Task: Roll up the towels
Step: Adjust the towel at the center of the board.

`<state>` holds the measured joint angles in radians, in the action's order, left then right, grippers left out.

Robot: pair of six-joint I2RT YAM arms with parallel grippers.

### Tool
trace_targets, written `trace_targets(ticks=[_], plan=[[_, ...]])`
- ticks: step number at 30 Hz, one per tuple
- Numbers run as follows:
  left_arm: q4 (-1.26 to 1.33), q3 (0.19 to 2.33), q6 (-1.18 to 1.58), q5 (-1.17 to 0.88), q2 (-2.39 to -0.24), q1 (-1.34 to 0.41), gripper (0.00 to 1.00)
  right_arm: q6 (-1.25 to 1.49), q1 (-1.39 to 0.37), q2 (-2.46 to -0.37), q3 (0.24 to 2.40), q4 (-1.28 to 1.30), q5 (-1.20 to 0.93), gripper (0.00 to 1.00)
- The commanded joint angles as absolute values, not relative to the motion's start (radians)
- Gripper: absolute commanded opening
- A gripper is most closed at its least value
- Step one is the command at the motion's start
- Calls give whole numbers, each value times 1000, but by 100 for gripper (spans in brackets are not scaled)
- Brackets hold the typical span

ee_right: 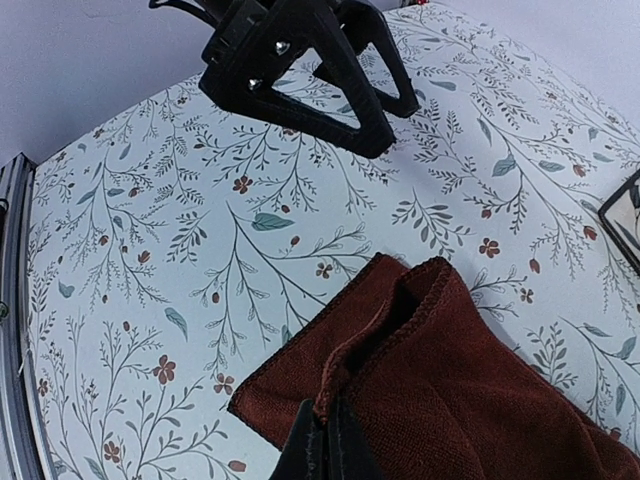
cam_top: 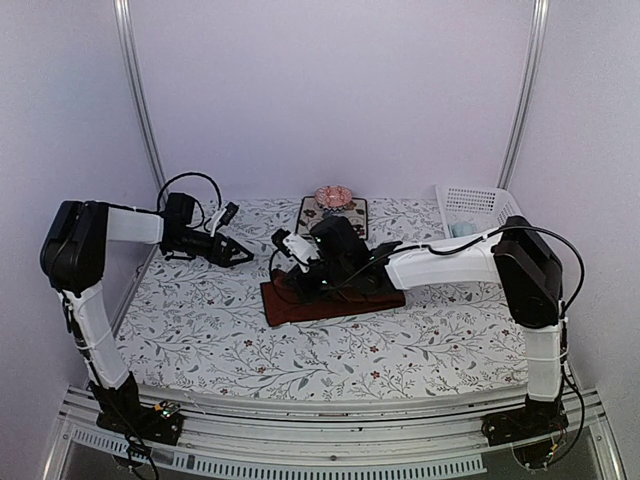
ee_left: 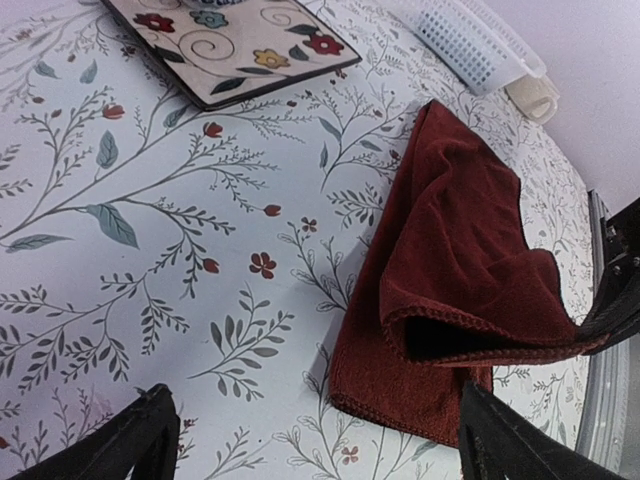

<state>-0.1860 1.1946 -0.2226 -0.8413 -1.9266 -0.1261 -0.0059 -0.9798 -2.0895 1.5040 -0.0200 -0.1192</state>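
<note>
Lying near the middle of a white floral table covering (cam_top: 420, 350), a dark red towel (cam_top: 300, 308) has one edge folded over and lifted. A square floral mat (cam_top: 308, 210) sits behind it. The right gripper (ee_right: 323, 445) is clamped on the raised fold. The left gripper (cam_top: 238, 256) hovers off to the left, fingers spread wide apart.

Cloth and plastic
The dark red towel (ee_left: 455, 240) is fuzzy matt cloth; table covering (ee_left: 150, 250) smooth, printed; basket (ee_left: 470, 45) perforated white plastic.
</note>
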Motion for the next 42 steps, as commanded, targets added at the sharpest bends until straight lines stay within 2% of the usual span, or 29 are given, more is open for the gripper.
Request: trace_targets(ticks=[1, 19, 21, 27, 34, 36, 42], plan=[[-165, 1176, -238, -828, -1929, -126, 97, 39, -997, -2147, 1526, -71, -140, 2], [-245, 1251, -296, -763, -1957, -161, 97, 11, -1066, -2214, 1551, -24, -117, 4], [-278, 1275, -306, -767, -2005, -168, 97, 5, -1067, -2225, 1559, -6, -110, 8], [-373, 1333, -346, -775, -2050, -208, 97, -42, -1074, -2220, 1542, 16, -130, 42], [-444, 1366, -380, -764, -2048, -259, 96, -50, -1061, -2076, 1444, 21, -94, 56], [-457, 1377, -376, -747, -2053, -270, 95, -21, -1036, -2029, 1412, 32, -67, 57], [-473, 1396, -359, -688, -2072, -293, 81, 71, -962, -1908, 1308, 81, 97, 57]])
